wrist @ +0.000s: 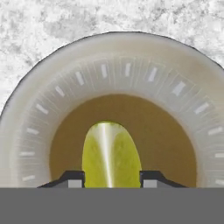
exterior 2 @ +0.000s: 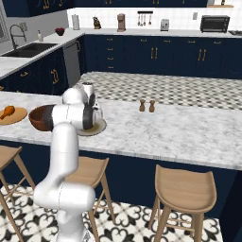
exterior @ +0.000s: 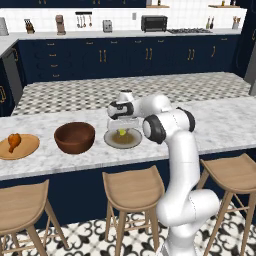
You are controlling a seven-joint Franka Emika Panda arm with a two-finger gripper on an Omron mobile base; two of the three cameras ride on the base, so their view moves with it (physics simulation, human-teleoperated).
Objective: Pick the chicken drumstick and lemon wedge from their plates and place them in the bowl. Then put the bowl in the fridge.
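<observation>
Lemon wedge (wrist: 111, 154) sat right between my fingertips (wrist: 72, 178), my gripper (wrist: 111, 181) narrowed down so the pads were flanking it, maybe just touching, hard to say it was squeezed yet. It lay on the grey-olive plate (wrist: 26, 127). Figured I should grip gently and lift straight up before swinging left to the bowl (exterior: 74, 137). Drumstick (exterior: 14, 141) was waiting on the tan plate (exterior: 27, 150) beyond.

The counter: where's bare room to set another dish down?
Bare marble runs right of the grey-olive plate toward the two small shakers, and along the far edge. It's crowded leftward: bowl, then wooden plate holding the drumstick.
</observation>
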